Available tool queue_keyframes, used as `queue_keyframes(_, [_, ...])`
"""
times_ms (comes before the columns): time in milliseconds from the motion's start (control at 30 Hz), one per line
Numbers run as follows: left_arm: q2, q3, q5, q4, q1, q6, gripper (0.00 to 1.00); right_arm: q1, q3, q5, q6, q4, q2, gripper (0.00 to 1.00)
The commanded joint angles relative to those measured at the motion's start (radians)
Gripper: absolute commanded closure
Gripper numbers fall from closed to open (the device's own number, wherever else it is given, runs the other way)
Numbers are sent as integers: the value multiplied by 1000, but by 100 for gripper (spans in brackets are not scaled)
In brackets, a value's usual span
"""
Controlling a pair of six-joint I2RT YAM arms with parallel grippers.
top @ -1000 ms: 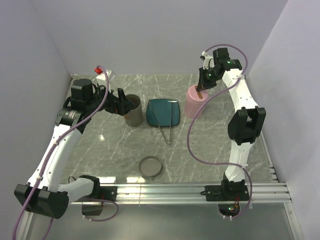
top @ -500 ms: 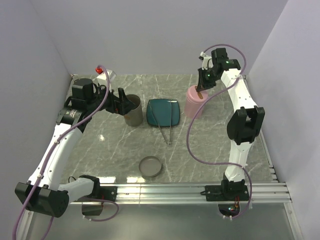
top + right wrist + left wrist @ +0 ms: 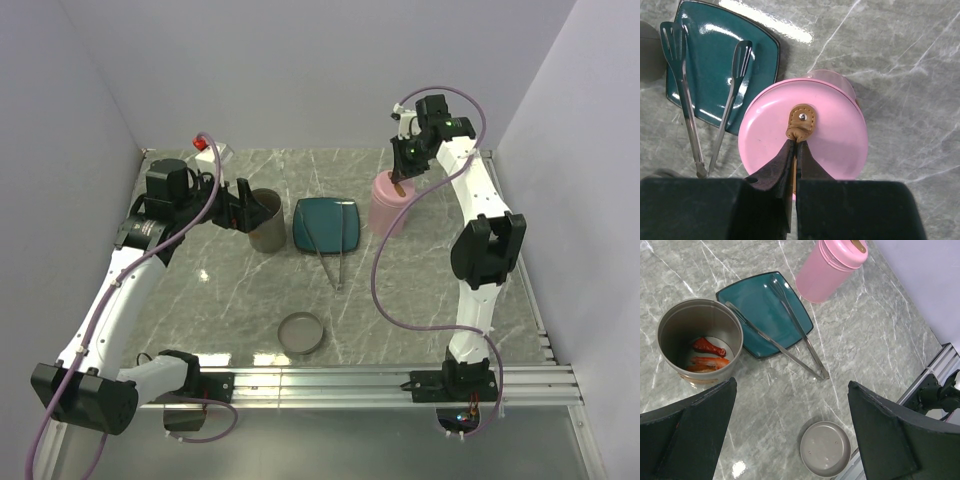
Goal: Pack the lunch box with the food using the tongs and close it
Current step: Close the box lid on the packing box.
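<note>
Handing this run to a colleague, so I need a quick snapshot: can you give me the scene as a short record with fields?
food: red and orange pieces inside the steel tin
steel tin: open, left of the teal plate
steel lid: flat on the table, apart from the tin
tongs: unheld, heads on the plate, joined end on the table
pink canister: pink lid on, right of the plate
left gripper: jaws open, holding nothing
right gripper: jaws shut on the lid's brown tab

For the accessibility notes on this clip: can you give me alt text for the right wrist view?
The right gripper is shut on the brown tab atop a pink lid. To the left, silver tongs lie across a teal plate.
</note>
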Motion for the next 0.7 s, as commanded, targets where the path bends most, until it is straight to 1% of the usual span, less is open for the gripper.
queue_keyframes(0, [-16, -4, 18, 34, 6, -11, 0, 13, 46, 3, -11, -20, -47, 100])
queue_keyframes(400, [-16, -13, 31, 40, 12, -19, 1, 13, 57, -55, -12, -17, -93, 100])
queue_keyframes(667, [-21, -21, 32, 43, 14, -22, 1, 14, 61, -46, -6, -23, -38, 100])
